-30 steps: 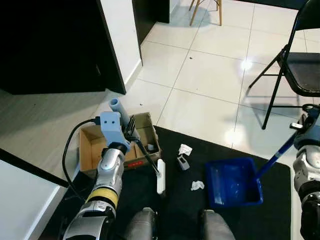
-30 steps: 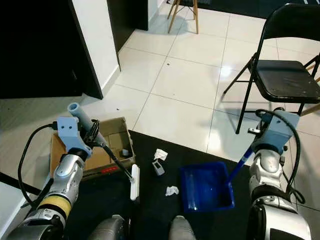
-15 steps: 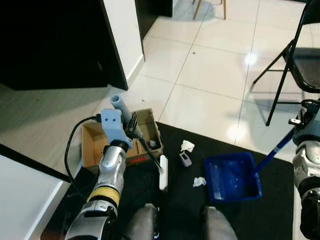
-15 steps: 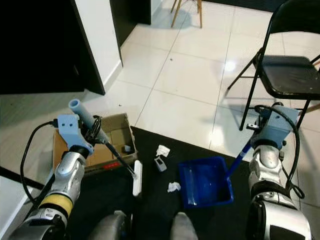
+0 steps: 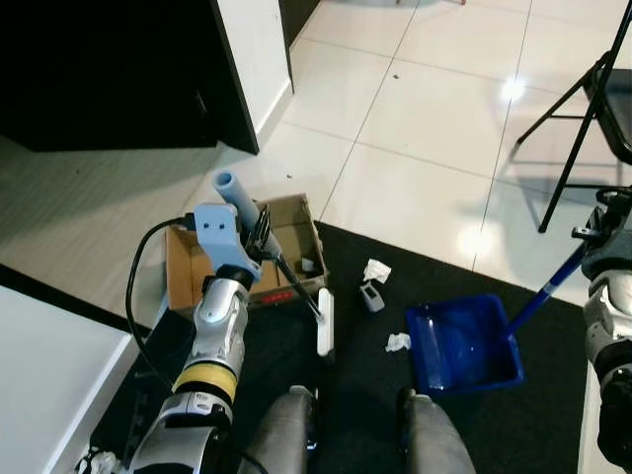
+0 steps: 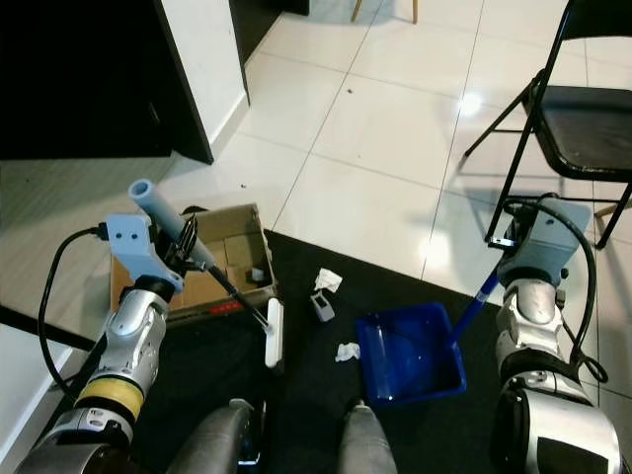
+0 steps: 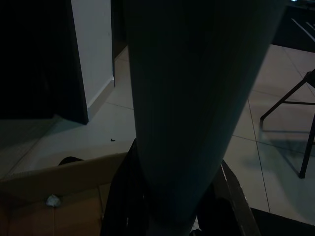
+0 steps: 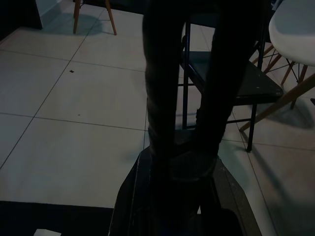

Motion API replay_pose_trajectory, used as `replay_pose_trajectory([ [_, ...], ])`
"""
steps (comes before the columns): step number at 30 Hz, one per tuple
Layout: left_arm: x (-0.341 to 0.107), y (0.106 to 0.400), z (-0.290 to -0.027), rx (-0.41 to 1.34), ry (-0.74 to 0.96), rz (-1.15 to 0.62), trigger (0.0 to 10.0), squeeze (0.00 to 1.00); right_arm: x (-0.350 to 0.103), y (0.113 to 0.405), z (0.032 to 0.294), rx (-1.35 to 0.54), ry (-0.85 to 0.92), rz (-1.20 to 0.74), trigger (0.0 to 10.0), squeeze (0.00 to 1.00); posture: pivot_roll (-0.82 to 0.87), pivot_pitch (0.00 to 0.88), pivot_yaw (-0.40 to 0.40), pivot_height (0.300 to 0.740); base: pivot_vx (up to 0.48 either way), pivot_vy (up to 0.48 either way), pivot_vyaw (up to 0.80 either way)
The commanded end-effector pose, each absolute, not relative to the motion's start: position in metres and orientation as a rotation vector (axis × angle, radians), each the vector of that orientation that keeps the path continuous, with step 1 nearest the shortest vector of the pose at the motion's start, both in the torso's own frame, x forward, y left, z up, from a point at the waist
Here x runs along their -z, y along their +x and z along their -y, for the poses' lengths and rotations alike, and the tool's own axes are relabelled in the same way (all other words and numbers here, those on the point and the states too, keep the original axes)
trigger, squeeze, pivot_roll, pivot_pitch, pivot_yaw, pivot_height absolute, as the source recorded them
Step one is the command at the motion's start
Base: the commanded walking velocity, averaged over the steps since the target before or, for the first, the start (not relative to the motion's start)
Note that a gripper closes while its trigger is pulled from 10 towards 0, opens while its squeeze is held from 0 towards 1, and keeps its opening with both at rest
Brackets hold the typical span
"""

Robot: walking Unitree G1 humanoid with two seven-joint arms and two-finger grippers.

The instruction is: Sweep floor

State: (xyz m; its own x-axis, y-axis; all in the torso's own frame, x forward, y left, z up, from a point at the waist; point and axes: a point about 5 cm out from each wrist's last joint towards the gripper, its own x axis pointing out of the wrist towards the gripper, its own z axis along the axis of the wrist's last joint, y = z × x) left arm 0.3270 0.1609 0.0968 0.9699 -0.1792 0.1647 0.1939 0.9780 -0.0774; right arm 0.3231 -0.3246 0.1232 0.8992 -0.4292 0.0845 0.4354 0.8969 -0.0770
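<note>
**Inspector:** Report the left side.

**Assistant:** The left gripper [image 6: 188, 247] is clamped around the light blue handle of a small broom [image 6: 242, 296]. The handle's round end sticks up past the wrist; its thin black shaft slopes down to a white brush head [image 6: 274, 333] resting on the black mat [image 6: 296, 415]. The head lies just beside the near corner of an open cardboard box [image 6: 148, 286], which sits partly on the mat's left edge and holds a few small items.

**Inspector:** And the right?

**Assistant:** The right gripper [image 6: 513, 242] has its fingers closed on the blue handle of the dustpan [image 6: 410, 351]. The handle runs down and leftward to a blue pan sitting flat on the mat, its open mouth towards the litter.

**Inspector:** Litter?

**Assistant:** Three pieces on the mat, between brush head and pan: a crumpled white paper [image 6: 328, 280] farthest from the robot, a small grey object [image 6: 321, 305] just below it, and a white paper scrap [image 6: 347, 351] close to the pan's left edge. None is inside the pan.

**Inspector:** Surroundings?

**Assistant:** White tiled floor [image 6: 375, 128] beyond the mat, a black folding chair [image 6: 583, 118] to the right, and a dark cabinet [image 6: 89, 79] to the left.
</note>
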Motion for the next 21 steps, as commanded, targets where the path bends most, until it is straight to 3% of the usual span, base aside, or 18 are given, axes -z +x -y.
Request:
replay_pose_trajectory([
  [1, -0.084, 0.321, -0.162, 0.187, -0.103, 0.09, 10.0, 0.0, -0.126, 0.319, 0.335, 0.468, -0.114, 0.06, 10.0, 0.0, 0.07, 0.32, 0.034, 0.74, 0.0, 0.0, 0.0],
  [9, -0.086, 0.32, -0.164, 0.185, -0.104, 0.1, 10.0, 0.0, -0.129, 0.319, 0.336, 0.476, -0.104, 0.075, 10.0, 0.0, 0.08, 0.33, 0.038, 0.74, 0.0, 0.0, 0.0],
  [21, -0.086, 0.318, -0.159, 0.191, -0.118, 0.104, 10.0, 0.0, -0.117, 0.325, 0.316, 0.437, -0.042, 0.066, 10.0, 0.0, 0.09, 0.33, 0.045, 0.74, 0.0, 0.0, 0.0],
])
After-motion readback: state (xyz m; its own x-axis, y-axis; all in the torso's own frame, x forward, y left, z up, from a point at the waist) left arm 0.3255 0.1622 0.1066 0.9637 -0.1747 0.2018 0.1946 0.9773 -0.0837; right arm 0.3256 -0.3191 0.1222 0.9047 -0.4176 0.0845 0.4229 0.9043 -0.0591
